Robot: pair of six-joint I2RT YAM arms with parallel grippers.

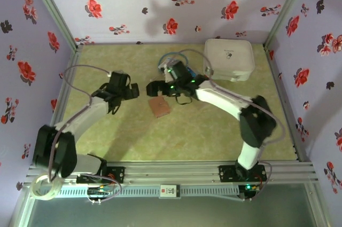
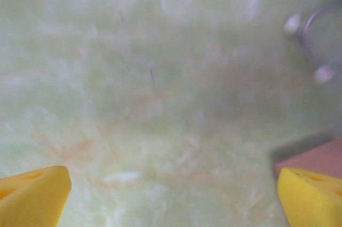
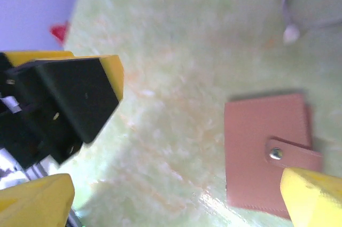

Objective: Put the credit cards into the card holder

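Note:
The card holder (image 1: 160,107) lies flat and closed on the green table, a pinkish-tan wallet whose snap strap (image 3: 288,155) is fastened. My right gripper (image 1: 156,88) hovers just behind it, open, and its yellow fingertips (image 3: 312,195) have nothing between them. In the right wrist view the card holder (image 3: 262,147) sits just inside the right fingertip. My left gripper (image 1: 131,92) stands open to the left of the holder, with only bare table between its fingertips (image 2: 32,195). A corner of the card holder (image 2: 318,157) shows beside its right tip. The credit cards are out of view.
A large white square case (image 1: 228,59) sits at the back right. A thin cable loop (image 1: 170,57) lies behind the right wrist. Flowered walls (image 1: 32,51) close the table on three sides. My left gripper's black and yellow finger (image 3: 69,99) shows at the left of the right wrist view.

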